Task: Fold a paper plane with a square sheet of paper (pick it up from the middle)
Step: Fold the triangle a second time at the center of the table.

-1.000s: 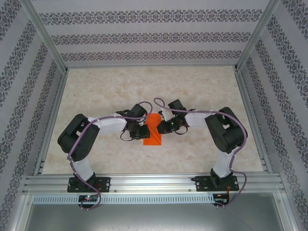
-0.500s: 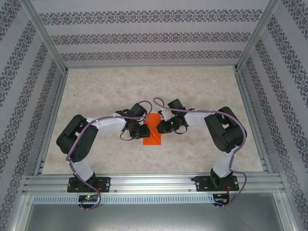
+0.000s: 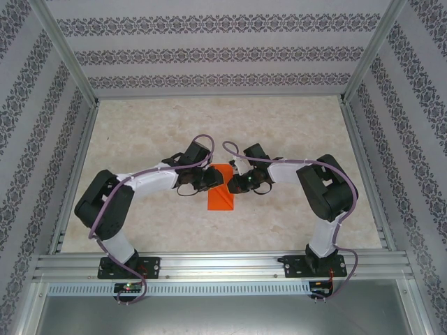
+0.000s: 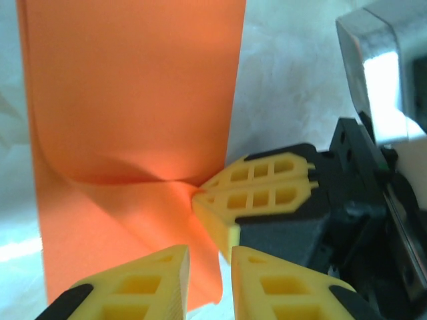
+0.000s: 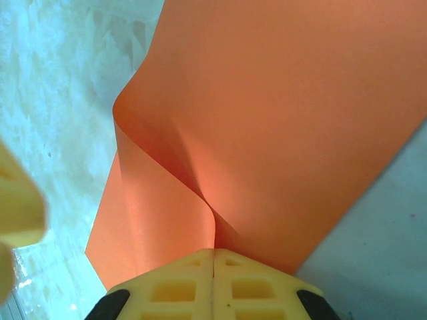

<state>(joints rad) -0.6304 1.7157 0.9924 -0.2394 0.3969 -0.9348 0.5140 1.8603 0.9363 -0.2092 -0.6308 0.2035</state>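
The orange sheet of paper [image 3: 222, 194] lies mid-table between both grippers, buckled along a soft ridge [image 4: 133, 100]. My right gripper [image 3: 235, 184] is shut on a pinched-up fold at the sheet's right edge [image 5: 213, 252]. In the left wrist view its yellow fingers [image 4: 253, 193] clamp that edge. My left gripper [image 3: 209, 179] hovers at the sheet's left side with its jaws slightly apart [image 4: 210, 253]. The paper's near corner [image 4: 203, 293] sits loosely in the gap and is not pinched.
The marbled table top [image 3: 293, 125] stretches behind and to both sides of the paper. Aluminium rails [image 3: 223, 265] edge the front, and patterned walls [image 3: 42, 105] close in the sides and back.
The left arm swung its gripper up and right over the sheet's left edge, and its jaws parted a little. The paper stayed much the same in shape and place. The right gripper kept its grip.
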